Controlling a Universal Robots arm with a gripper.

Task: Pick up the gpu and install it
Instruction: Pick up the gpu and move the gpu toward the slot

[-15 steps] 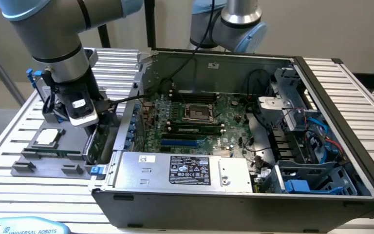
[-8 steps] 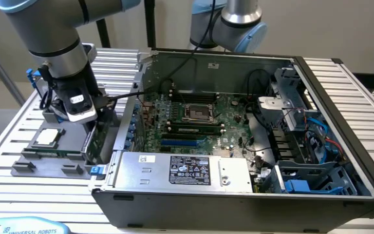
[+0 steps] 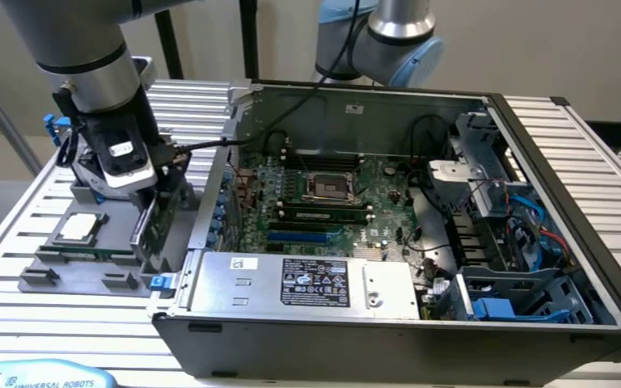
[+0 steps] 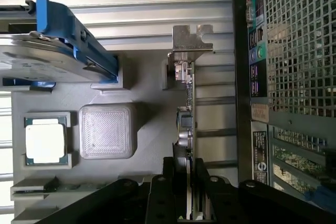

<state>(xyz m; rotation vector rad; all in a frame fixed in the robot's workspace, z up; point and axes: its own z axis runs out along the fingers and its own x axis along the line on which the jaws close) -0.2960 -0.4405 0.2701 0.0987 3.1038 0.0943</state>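
The gpu (image 3: pixel 151 230) stands on edge in the grey parts holder (image 3: pixel 84 279), just outside the open computer case (image 3: pixel 569 162), at the exterior view's left. In the wrist view I see the gpu (image 4: pixel 190 103) edge-on, with its silver end bracket (image 4: pixel 191 40) at the far end from me. My gripper (image 3: pixel 155 194) comes down on the card from above. My gripper (image 4: pixel 189 190) has a black finger (image 4: pixel 172 182) on each side of the card's near end, pressed against it. The card's lower edge sits in the holder slot.
The holder also carries a processor chip (image 4: pixel 45 140), a narrow memory stick (image 4: pixel 37 188) and a hard drive in a blue frame (image 4: pixel 58 40). Inside the case lie the motherboard (image 3: pixel 322 194) and the power supply (image 3: pixel 300 279). A second arm (image 3: pixel 391 40) stands behind the case.
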